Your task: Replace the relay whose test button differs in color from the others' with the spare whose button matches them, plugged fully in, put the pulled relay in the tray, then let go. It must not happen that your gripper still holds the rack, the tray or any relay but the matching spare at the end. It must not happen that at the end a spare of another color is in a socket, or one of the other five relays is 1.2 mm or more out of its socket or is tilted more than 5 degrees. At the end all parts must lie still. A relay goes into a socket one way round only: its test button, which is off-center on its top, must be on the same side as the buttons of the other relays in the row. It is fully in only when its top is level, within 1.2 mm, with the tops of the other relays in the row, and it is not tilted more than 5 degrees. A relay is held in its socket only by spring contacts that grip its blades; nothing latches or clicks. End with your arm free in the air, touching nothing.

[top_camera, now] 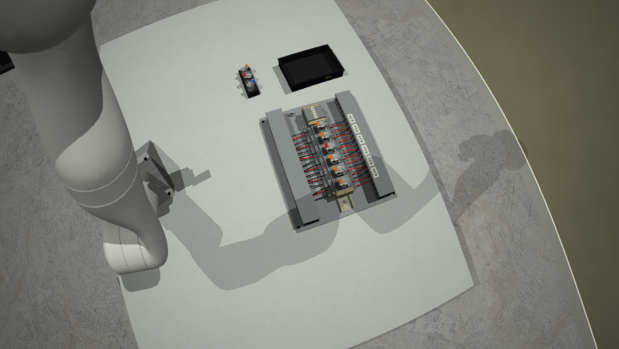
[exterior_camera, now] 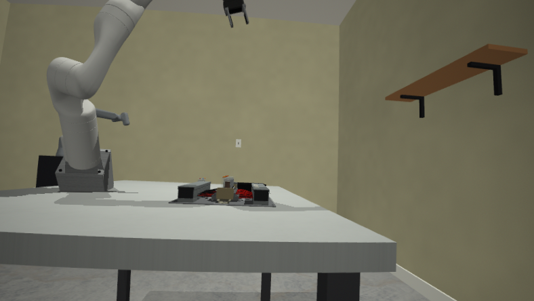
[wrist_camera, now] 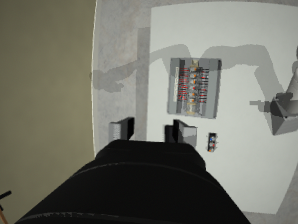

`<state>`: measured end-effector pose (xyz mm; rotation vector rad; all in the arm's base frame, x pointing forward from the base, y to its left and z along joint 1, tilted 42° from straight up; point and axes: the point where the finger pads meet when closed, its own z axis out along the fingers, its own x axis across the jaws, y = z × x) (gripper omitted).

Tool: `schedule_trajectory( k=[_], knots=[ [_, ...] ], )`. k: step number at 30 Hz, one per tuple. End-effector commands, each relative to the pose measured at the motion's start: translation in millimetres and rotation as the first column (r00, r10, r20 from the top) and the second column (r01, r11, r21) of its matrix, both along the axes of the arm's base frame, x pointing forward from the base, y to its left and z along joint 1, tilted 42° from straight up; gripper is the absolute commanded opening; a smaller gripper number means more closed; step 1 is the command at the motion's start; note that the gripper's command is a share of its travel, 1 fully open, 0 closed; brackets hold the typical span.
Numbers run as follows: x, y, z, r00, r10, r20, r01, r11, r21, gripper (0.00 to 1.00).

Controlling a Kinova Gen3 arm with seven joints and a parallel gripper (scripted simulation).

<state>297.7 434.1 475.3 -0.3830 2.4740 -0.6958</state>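
We see six boxy relays in the panel row (top_camera: 330, 155): five orange-buttoned, one red-buttoned relay (top_camera: 327, 146) third from the tray end. The rectangular black tray (top_camera: 310, 67) sits beside the spare holder (top_camera: 249, 81). The gripper (exterior_camera: 238, 23) hangs high, fingers spread, empty.

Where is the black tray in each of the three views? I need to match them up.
Top: black tray upper centre, just beyond the relay panel.
Exterior: mostly hidden behind the panel; a dark sliver may be it.
Wrist: not visible; the pincer body covers that area.
Shared landmark: the relay panel.
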Motion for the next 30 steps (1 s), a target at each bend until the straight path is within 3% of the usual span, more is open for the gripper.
schedule_trajectory(
  k=[1, 8, 9, 25, 26, 30],
  knots=[
    [-0.1, 0.8, 1.6, 0.99, -0.109, -0.085, 0.104, 0.993, -0.062, 1.0],
    [-0.1, 1.0, 1.9, 0.978, -0.167, -0.126, 0.156, 0.983, -0.093, 1.0],
    [-0.3, 0.5, 1.0, 1.0, -0.012, -0.009, 0.012, 1.0, 0.003, 1.0],
    [-0.3, 1.2, 1.7, 0.977, -0.169, -0.127, 0.159, 0.983, -0.089, 1.0],
    [0.3, -0.9, -1.0, 1.0, -0.015, -0.01, 0.015, 1.0, 0.009, 1.0],
    [3.2, -6.7, -8.4, 0.997, -0.058, -0.045, 0.058, 0.998, -0.017, 1.0]
  ],
)
